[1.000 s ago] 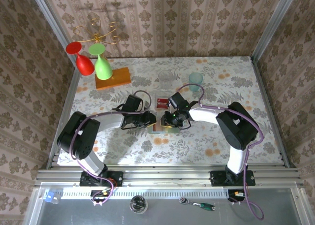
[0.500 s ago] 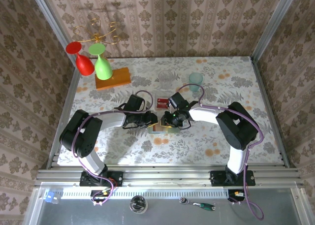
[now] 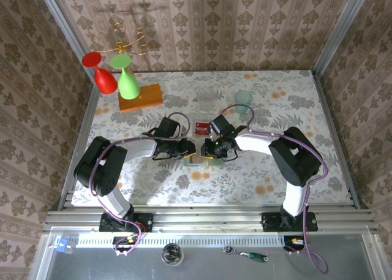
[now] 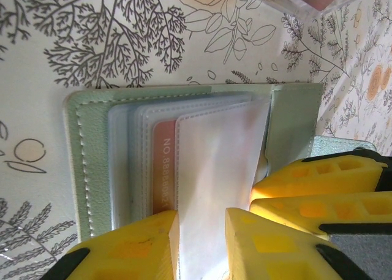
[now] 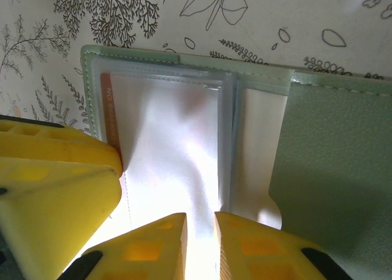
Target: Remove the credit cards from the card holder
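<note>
Red stemmed glass (image 3: 101, 73): far left corner of the tabletop (image 3: 282, 170), foot uppermost, under a gold wire rack (image 3: 122, 40).
Green stemmed glass (image 3: 127, 79): just right of the red one, also foot uppermost.
Orange block (image 3: 141, 98): lies flat below the two glasses, near the far edge, left side.
Left gripper (image 3: 188, 149) (image 4: 201, 222): low over the tabletop centre, pointing right. Jaws are drawn close and only a narrow gap is left. A clear sleeve leaf of the holder lies below that gap.
Card holder (image 3: 197, 160) (image 4: 92, 163) (image 5: 331, 170): pale green, lying open and flat at the tabletop centre between the two grippers, with its clear sleeves fanned upward.
Credit card (image 4: 164, 170) (image 5: 105, 108): orange-edged and printed "NO 8888…", seated inside a clear sleeve with only its edge strip legible.
Red card (image 3: 200, 129): in a clear plastic box on the tabletop, just beyond the holder toward the far edge and apart from it.
Clear glass (image 3: 206, 96): upright, toward the far edge, centre.
Right gripper (image 3: 209, 150) (image 5: 199, 222): opposite the left one, pointing left. Jaws are almost together, closing over a clear sleeve leaf.
Teal cup (image 3: 244, 99): upright, right of the clear glass.
</note>
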